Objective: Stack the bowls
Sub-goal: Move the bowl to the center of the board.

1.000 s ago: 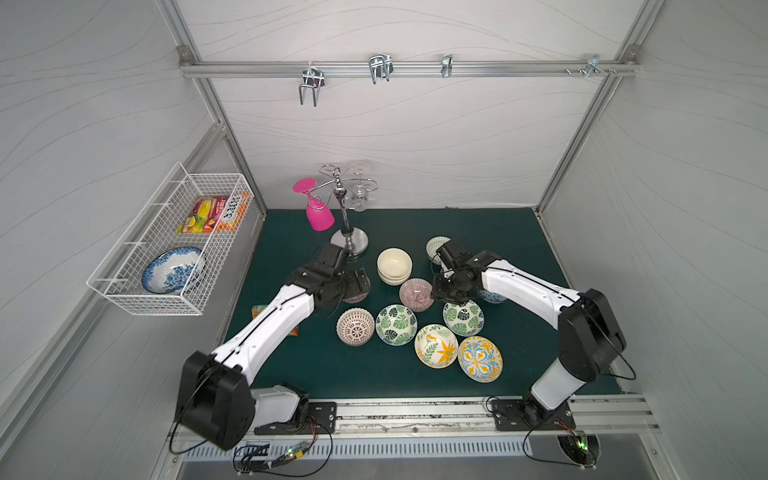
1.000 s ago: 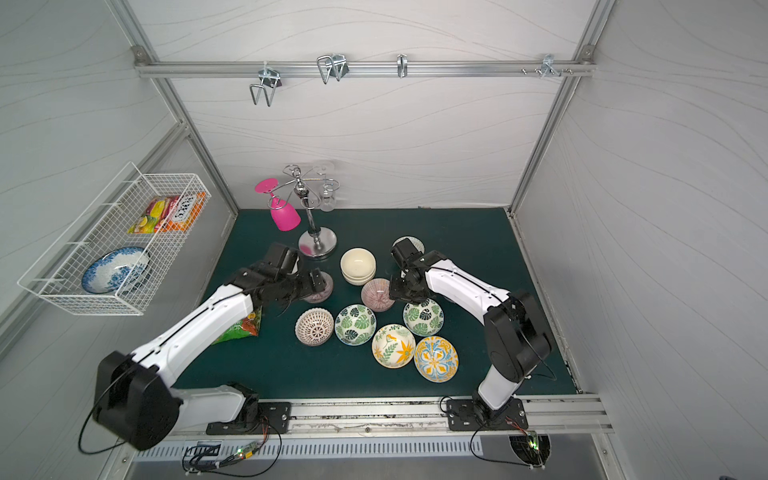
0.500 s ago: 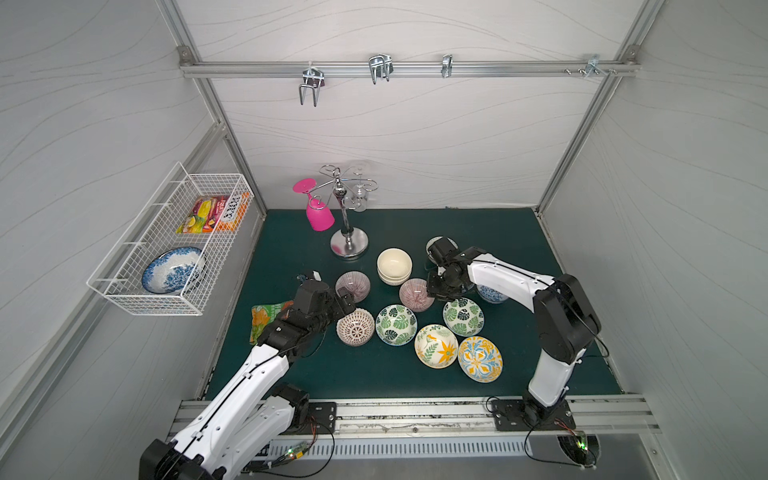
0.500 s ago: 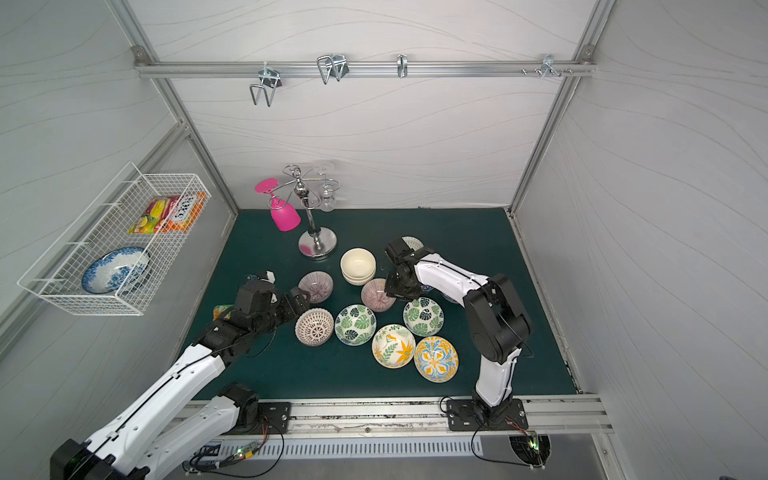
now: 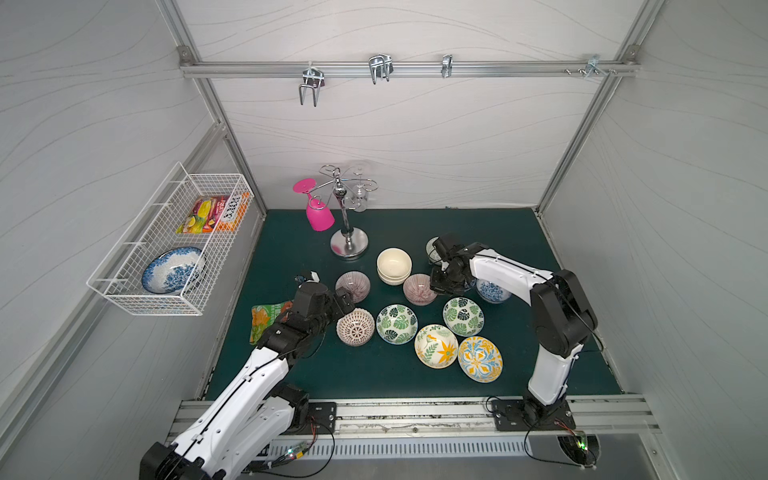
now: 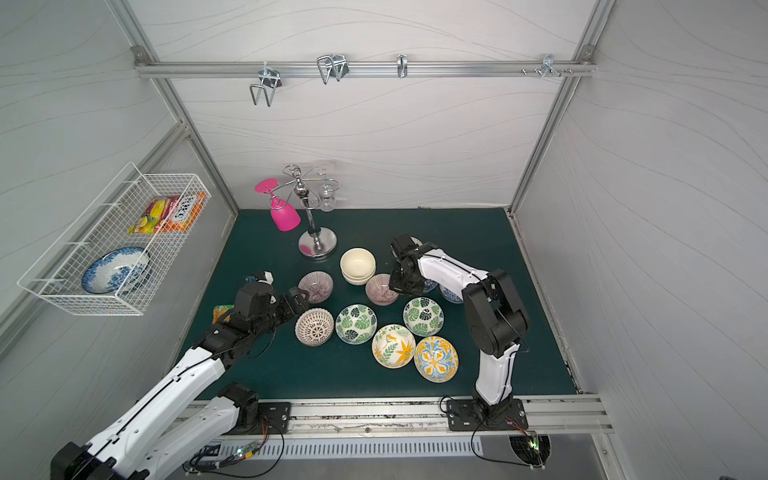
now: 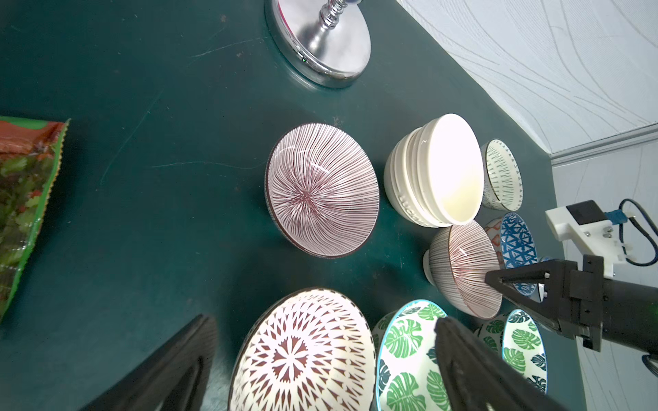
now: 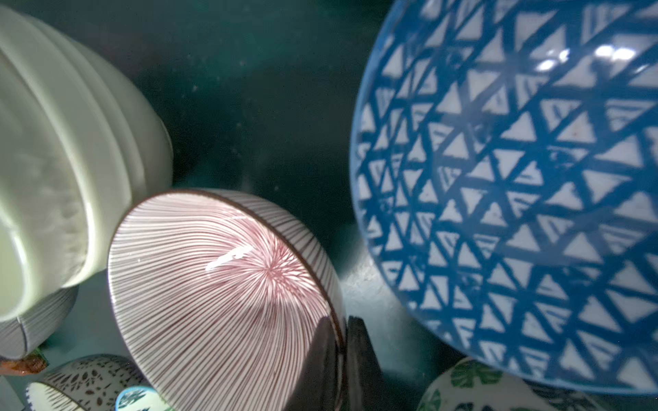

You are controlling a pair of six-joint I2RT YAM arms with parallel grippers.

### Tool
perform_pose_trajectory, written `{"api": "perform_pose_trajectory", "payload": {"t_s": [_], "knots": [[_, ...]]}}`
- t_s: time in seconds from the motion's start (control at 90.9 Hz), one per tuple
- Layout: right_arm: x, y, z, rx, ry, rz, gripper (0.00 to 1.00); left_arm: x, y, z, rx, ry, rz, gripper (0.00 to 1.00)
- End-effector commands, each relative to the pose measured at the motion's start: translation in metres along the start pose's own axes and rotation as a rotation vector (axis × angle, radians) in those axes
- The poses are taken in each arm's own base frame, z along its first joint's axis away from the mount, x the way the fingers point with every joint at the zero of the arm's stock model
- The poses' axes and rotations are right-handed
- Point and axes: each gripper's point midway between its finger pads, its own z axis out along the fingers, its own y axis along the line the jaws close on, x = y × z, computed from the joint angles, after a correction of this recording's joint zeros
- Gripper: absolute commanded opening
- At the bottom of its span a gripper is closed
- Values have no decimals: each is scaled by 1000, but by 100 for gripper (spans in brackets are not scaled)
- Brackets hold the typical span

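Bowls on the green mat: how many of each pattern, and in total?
Cream, stacked: 2
Pink-striped: 2
Green-leaf: 2
Yellow-floral: 2
Blue-and-white: 2
Brown lattice: 1
Grey-green triangles: 1
Total: 12

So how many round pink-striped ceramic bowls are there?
2. The left pink-striped bowl sits ahead of the left gripper; the right pink-striped bowl, beside the cream bowl stack, is pinched by the right gripper. Arms may hide more.
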Motion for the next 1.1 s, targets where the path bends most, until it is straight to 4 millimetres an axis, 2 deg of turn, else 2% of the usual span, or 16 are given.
{"api": "perform_pose_trajectory", "payload": {"t_s": [0.0,0.242,0.451,0.539,0.616,0.671,0.715,0.825,1.089], "knots": [[-18,-14,-8,33,-37,19,4,-11,-8,-1,30,-38,-16,100],[-44,-18,-8,4,-61,39,3,-10,-8,3,22,-20,-19,100],[-57,-11,-2,-3,-65,24,2,-10,-5,7,9,0,-35,100],[-58,-9,-1,-6,-63,17,3,-10,2,11,-20,30,-72,100],[-56,-8,-2,-9,-67,6,8,-11,13,17,-63,72,-130,100],[-55,-7,-6,-10,-73,-9,18,-11,18,23,-71,120,-173,99],[-54,-5,-10,-13,-79,-22,30,-10,23,31,-82,163,-208,96],[-51,0,-23,-29,-94,-51,46,-11,30,44,-138,253,-217,89],[-31,27,-67,-61,-166,-160,51,-19,28,65,-186,316,-206,82]]}}
